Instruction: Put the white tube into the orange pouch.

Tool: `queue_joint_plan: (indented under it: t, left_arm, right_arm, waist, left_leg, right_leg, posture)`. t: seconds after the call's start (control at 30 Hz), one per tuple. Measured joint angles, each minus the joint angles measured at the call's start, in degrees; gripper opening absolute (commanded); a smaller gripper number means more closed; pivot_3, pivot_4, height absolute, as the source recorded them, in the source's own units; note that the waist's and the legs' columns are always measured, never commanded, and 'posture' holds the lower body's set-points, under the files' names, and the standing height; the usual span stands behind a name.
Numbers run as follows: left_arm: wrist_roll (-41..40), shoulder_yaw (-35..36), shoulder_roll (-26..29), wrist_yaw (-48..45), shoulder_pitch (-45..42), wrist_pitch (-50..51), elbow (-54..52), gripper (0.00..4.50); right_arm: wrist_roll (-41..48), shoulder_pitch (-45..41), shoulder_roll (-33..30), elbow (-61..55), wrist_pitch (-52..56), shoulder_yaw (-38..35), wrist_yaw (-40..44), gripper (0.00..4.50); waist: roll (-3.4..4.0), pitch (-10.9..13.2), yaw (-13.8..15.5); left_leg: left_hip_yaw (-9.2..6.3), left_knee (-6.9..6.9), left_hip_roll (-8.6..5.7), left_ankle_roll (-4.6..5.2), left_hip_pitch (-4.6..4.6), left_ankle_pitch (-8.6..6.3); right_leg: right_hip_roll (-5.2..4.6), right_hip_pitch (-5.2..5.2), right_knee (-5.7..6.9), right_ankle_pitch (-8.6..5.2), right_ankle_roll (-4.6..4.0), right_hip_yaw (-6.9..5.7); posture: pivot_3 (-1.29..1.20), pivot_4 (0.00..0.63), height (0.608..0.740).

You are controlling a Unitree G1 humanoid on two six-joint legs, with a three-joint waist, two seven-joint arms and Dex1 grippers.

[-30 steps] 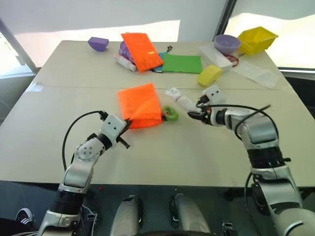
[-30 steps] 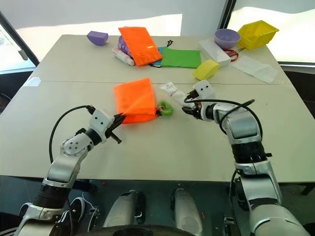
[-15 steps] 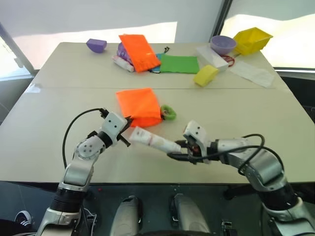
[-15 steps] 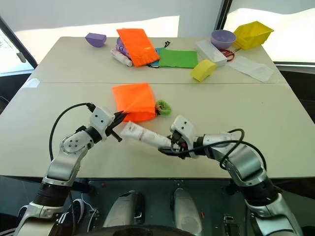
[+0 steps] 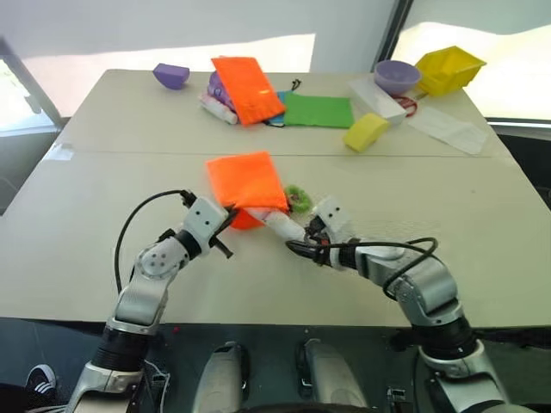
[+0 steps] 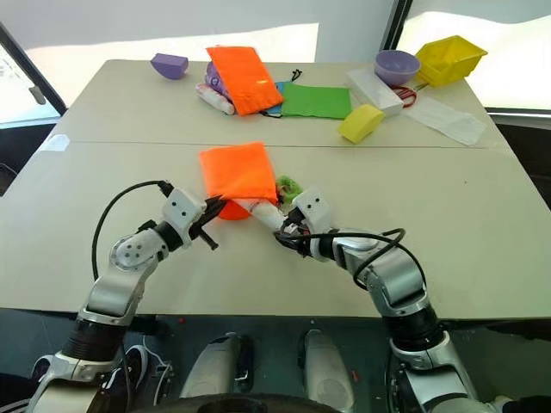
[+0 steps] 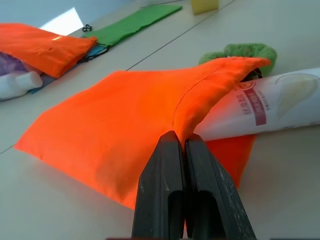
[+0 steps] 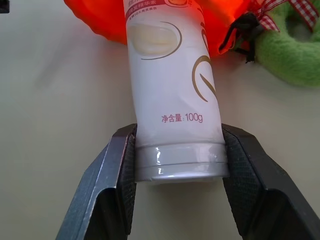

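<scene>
Both arms reach in toward the middle of the table, elbows bent, forearms angling toward each other. The left gripper [image 5: 225,225] points roughly level, forward and toward the right, its two black fingers [image 7: 165,185] pressed flat together, pinching a fold of the orange pouch [image 5: 245,182] at its near edge. The right gripper [image 5: 297,244] tips downward, aimed forward and to the left, with its fingers [image 8: 117,180] set partly apart and clamped on either side of the white tube [image 8: 172,107] near its cap end. The two grippers sit close, nearly facing one another.
</scene>
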Motion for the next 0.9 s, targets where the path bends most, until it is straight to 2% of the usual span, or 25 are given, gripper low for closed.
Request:
queue_joint_plan:
  t: [0.37, 0.6, 0.9]
  left_arm:
    - [0.0, -0.65, -0.32, -0.4, -0.03, -0.09, -0.19, 0.0]
    - [0.04, -0.72, -0.61, -0.38, -0.05, -0.09, -0.19, 0.0]
    - [0.13, -2.11, -1.18, -0.02, -0.42, 0.04, -0.39, 0.0]
  right_arm:
    - [-2.83, -4.15, 7.88, 4.16, 2.57, -1.48, -9.15, 1.83]
    - [-4.22, -8.45, 6.52, 8.97, 1.27, 1.72, -7.58, 1.83]
    - [-8.17, -15.32, 12.42, 20.87, -4.2, 1.44, -11.42, 1.83]
  waist:
    - [0.01, 0.0, -0.15]
    - [0.0, 0.0, -0.22]
    - [0.01, 0.0, -0.34]
  left_leg:
    - [0.02, 0.04, 0.0, 0.0, 0.01, 0.0]
    - [0.05, 0.04, -0.01, 0.0, 0.03, 0.0]
    - [0.07, 0.04, 0.0, 0.01, 0.06, 0.01]
  right_leg:
    - [0.04, 0.02, -0.01, 0.04, 0.07, 0.01]
    - [0.08, 0.02, -0.01, 0.05, 0.07, 0.0]
    - [0.13, 0.02, 0.04, 0.07, 0.12, 0.0]
  posture:
    - [0.0, 0.15, 0.74]
    - [0.0, 0.15, 0.74]
    - [0.0, 0.15, 0.74]
